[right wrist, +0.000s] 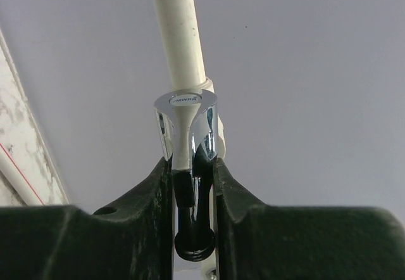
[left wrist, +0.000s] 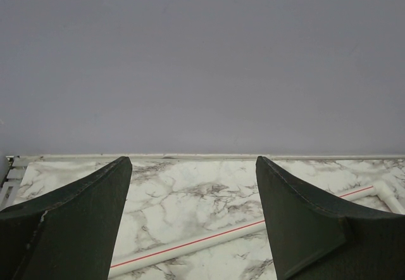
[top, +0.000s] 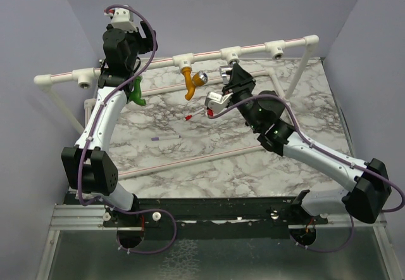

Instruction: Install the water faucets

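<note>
Three taps show from above along the white plastic pipe rail (top: 253, 49): the green plastic tap with curved spout (top: 138, 94) at the left, the mustard-orange tap with silver knob (top: 190, 80) hanging mid-rail, and the grey chrome metal tap (top: 224, 71) at the right gripper (top: 229, 77). From the left wrist, the left gripper (left wrist: 193, 166) stands spread wide, nothing between its fingers, above the marbled tabletop (left wrist: 202, 191). From the right wrist, the right gripper's fingers (right wrist: 158, 191) are clenched on the grey chrome metal tap, which sits against the pipe.

A robot lab cell.
Plain grey walls (top: 209, 7) box my marble-print tabletop (top: 209, 166); my arms bolt to an aluminium rail (top: 76, 215).
</note>
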